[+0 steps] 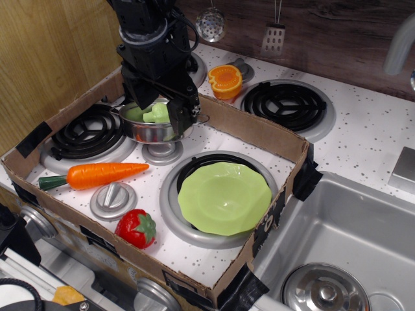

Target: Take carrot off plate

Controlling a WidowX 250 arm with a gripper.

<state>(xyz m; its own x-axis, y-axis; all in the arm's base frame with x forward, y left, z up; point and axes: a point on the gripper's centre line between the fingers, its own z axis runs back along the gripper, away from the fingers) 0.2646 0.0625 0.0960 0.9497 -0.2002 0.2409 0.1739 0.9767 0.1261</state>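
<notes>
The orange carrot (pixel 97 174) with its dark green stem end lies flat on the white stovetop at the front left, pointing right, off the plate. The lime-green plate (pixel 224 197) sits empty on the front right burner, a hand's width right of the carrot tip. My gripper (pixel 161 115) hangs above the steel pot at the back of the box, well away from the carrot. Its black fingers (pixel 182 111) stand apart with nothing between them.
A steel pot (pixel 157 126) with a green piece inside stands under the gripper. A red strawberry (pixel 137 228) and a grey knob (pixel 113 199) lie near the front. A cardboard wall (pixel 249 128) rings the area. An orange half (pixel 225 80) sits behind; a sink (pixel 343 246) is right.
</notes>
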